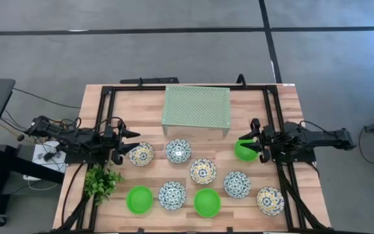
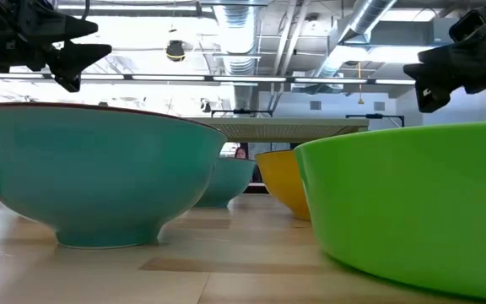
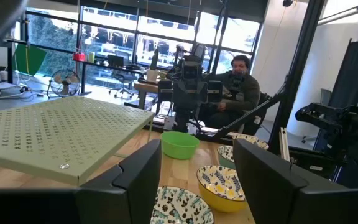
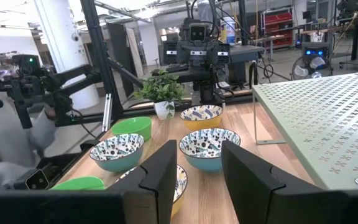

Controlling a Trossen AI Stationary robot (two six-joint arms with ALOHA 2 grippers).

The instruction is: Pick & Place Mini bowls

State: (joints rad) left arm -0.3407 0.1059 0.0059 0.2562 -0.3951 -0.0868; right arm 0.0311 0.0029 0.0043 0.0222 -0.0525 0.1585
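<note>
I see a gray floor (image 1: 174, 45) with dark lines, big bright windows (image 3: 110, 37), silver pipes (image 2: 369, 17) overhead, a white pillar (image 4: 64, 43), and desks.

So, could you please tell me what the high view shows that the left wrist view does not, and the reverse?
Only the high view shows all nine small round bowls, including the two plain green ones at the near edge, the small leafy green plant, and both grippers, left and right, open above the wooden table. Only the left wrist view shows the room beyond, with a seated person. Both show the pale green perforated rack and the plain green bowl by the right gripper.
</note>
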